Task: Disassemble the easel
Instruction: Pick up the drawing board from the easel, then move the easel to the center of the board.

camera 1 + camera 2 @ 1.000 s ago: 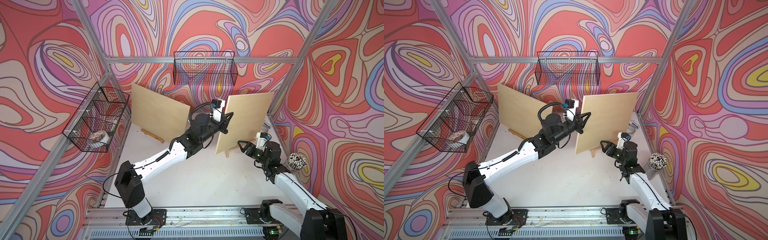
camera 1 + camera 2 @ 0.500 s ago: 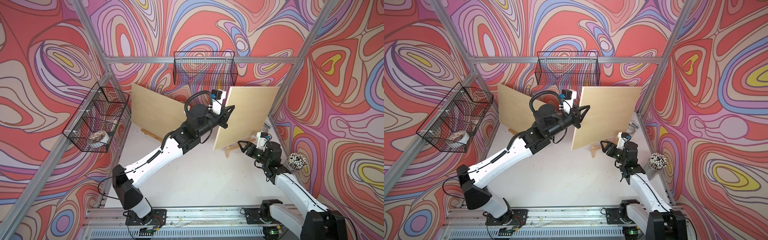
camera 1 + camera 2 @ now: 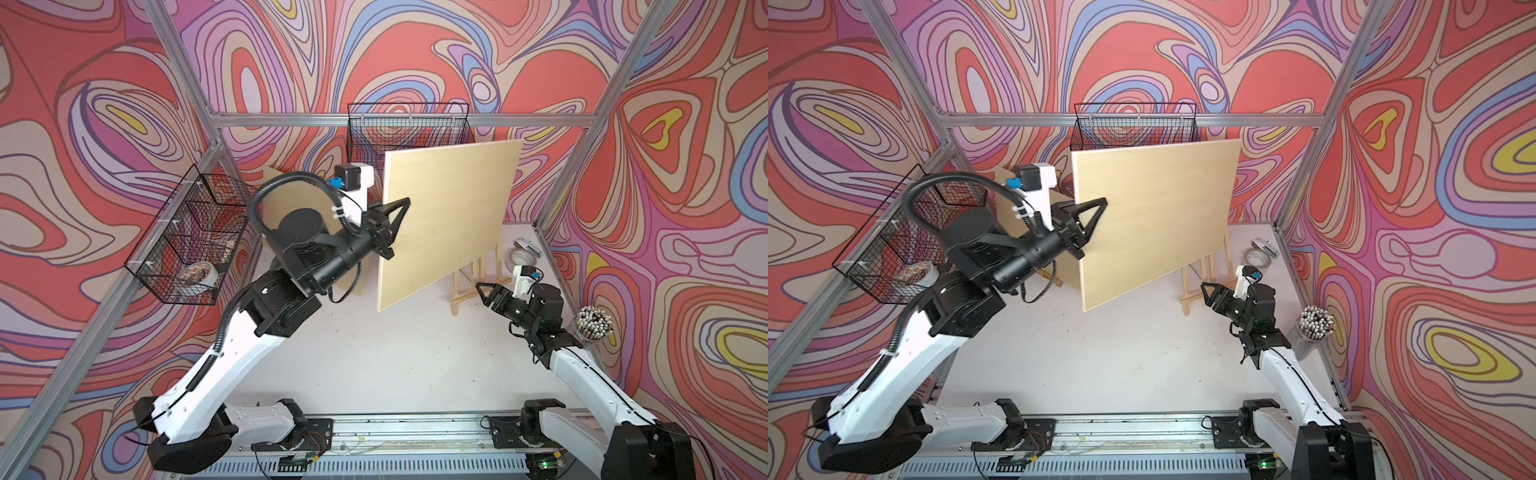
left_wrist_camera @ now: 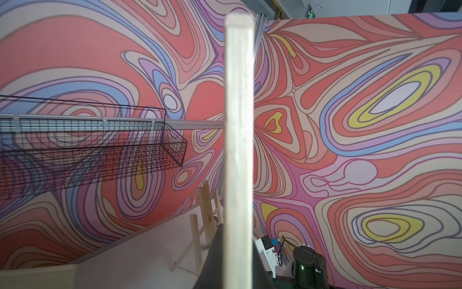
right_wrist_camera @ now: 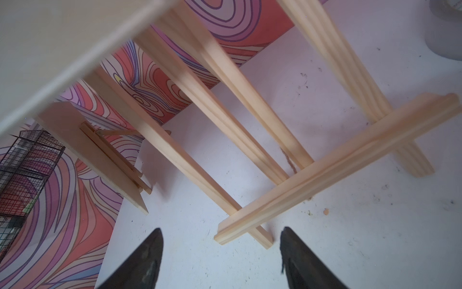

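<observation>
Now your left gripper (image 3: 391,216) is closed tight on the wooden board (image 3: 451,216), and it grips the edge that faces the left arm, about half way along it. The board hangs in the air and is tilted; its lowest corner is above the table (image 3: 374,365) and does not touch it. In the left wrist view you see only the thin edge of the board (image 4: 238,150), which runs straight away from the camera.

The easel (image 3: 469,282) stands on the table near the back right corner, partly hidden behind the lower edge of the board in both top views. In the right wrist view its ledge (image 5: 337,162) is bare, with the board above it and apart from it.

Your right gripper (image 5: 221,232) is open and holds nothing. It is low over the table and points at the easel. The end of the ledge and the foot of one leg appear between its two fingertips, but I cannot tell if they are really between the jaws or only in front of them.

A second board (image 3: 291,199) leans at the back left, half covered by the left arm. A roll of tape (image 3: 521,259) lies to the right of the easel, and a cup of pencils (image 3: 592,326) stands beside the right arm.
</observation>
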Motion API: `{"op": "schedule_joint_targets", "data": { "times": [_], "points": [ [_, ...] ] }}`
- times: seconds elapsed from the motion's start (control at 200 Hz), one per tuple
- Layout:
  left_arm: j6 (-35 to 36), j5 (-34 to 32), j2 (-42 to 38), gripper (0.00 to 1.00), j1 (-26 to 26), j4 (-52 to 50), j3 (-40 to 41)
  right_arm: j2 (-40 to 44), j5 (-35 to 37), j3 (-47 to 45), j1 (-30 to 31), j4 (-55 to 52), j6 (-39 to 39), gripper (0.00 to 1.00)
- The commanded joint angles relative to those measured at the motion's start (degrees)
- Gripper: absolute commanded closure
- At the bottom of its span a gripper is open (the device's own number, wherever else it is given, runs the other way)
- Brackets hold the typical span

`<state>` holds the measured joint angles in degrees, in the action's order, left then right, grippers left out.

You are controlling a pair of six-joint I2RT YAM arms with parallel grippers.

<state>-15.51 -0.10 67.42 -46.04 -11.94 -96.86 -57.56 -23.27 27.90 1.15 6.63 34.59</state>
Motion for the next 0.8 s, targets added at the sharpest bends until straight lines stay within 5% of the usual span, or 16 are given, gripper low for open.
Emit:
{"op": "schedule_joint_targets", "data": {
  "times": [0.0, 0.32, 0.796],
  "points": [
    [-0.1, -4.2, -6.7, 1.00, 0.5, 11.8, -3.1, -0.5, 2.0, 0.9, -0.1, -1.3, -0.1, 0.25],
    [-4.7, -7.3, -16.7, 1.00, 0.6, -4.2, -4.3, -11.8, 3.0, 8.6, -0.1, -10.7, 0.1, 0.51],
    [-13.1, -6.9, -17.1, 1.00, 0.4, -31.7, -12.7, -20.9, 10.8, 17.5, -0.2, -20.2, -0.5, 0.55]
  ]
}}
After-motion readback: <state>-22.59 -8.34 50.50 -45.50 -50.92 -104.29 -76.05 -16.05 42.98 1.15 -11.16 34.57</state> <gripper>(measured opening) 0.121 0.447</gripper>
